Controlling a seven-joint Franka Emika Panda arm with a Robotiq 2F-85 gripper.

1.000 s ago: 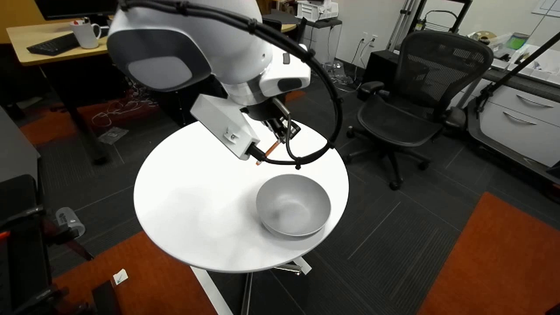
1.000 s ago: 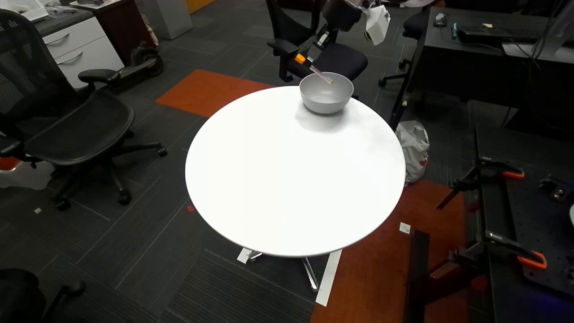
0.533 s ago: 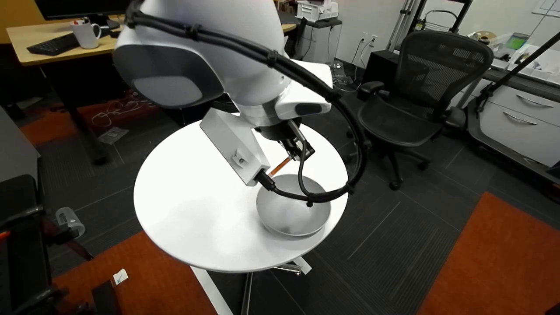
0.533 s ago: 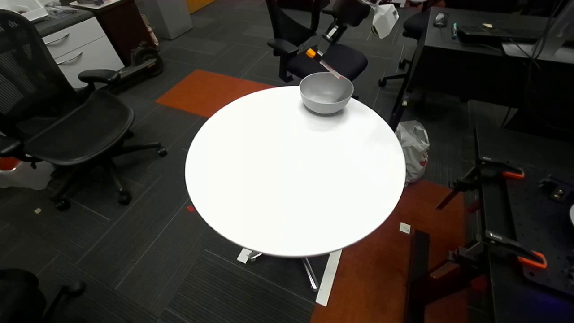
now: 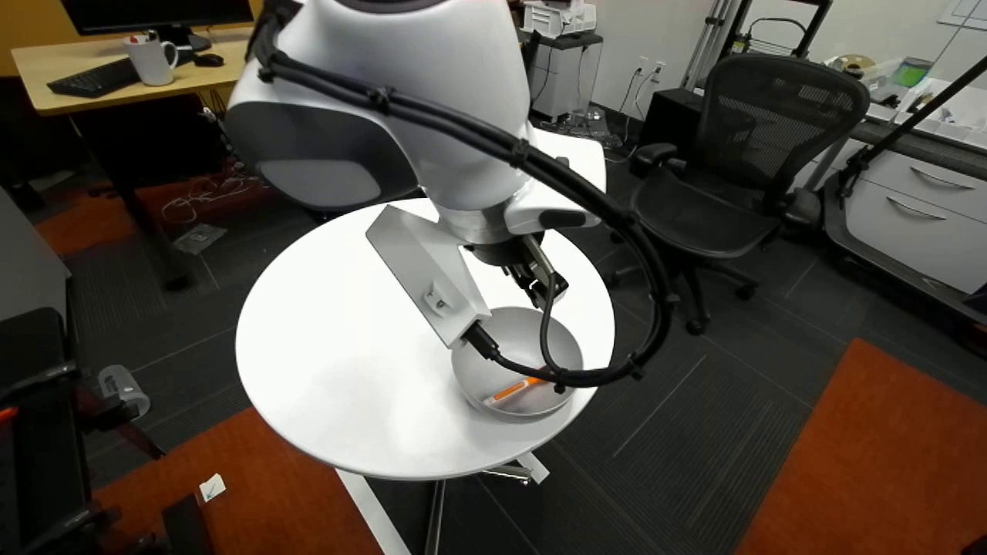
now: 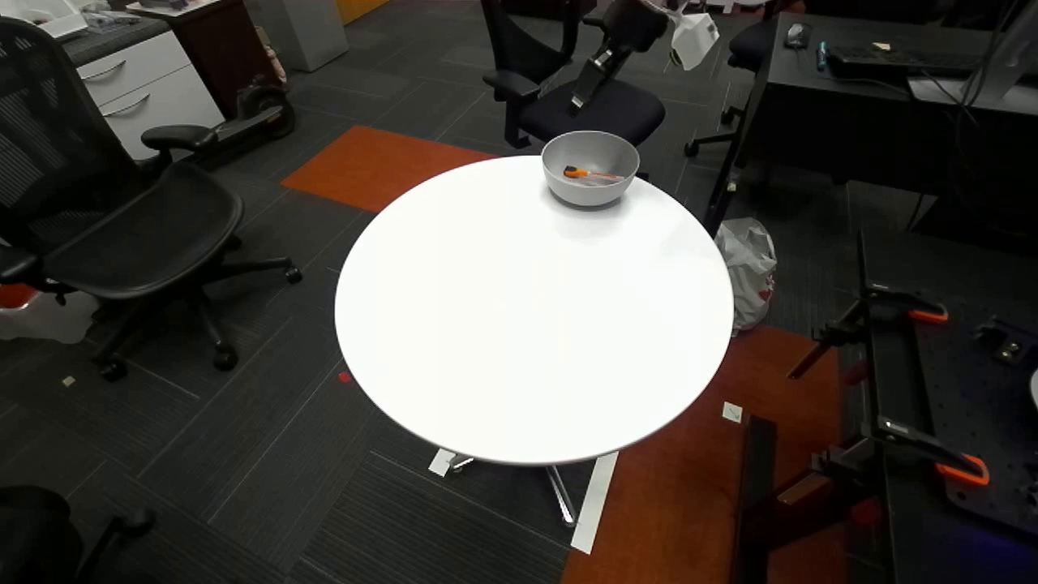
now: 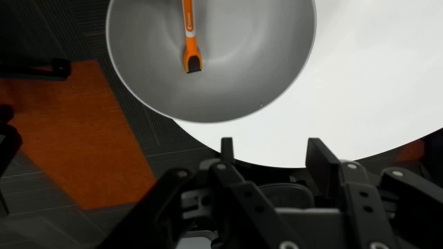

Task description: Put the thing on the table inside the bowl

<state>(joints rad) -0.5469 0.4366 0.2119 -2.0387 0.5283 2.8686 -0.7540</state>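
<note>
The thing, a slim orange stick with a white band and a dark end [image 7: 192,52], lies inside the grey bowl [image 7: 242,86]. Both exterior views show that orange thing [image 5: 509,391] [image 6: 577,172] resting in the bowl [image 5: 474,378] [image 6: 590,195], partly covered by the arm's cable in an exterior view. The bowl stands near the edge of the round white table [image 5: 347,347] [image 6: 527,324]. My gripper [image 7: 270,141] is open with a wide gap and nothing between its fingers. It hovers above the bowl's rim, apart from bowl and thing, tilted in an exterior view [image 5: 537,293].
The arm's black cable loop [image 5: 659,308] hangs in front of the bowl. A black mesh chair [image 5: 779,139] stands beyond the table. A wooden desk [image 5: 46,62] with a white mug [image 5: 150,62] is behind. A dark bench with orange-handled clamps [image 6: 965,470] stands near the table.
The jaws have opened, and the orange thing has dropped from them into the bowl. Over the last second the arm has moved closer to the bowl, which stays where it was.
</note>
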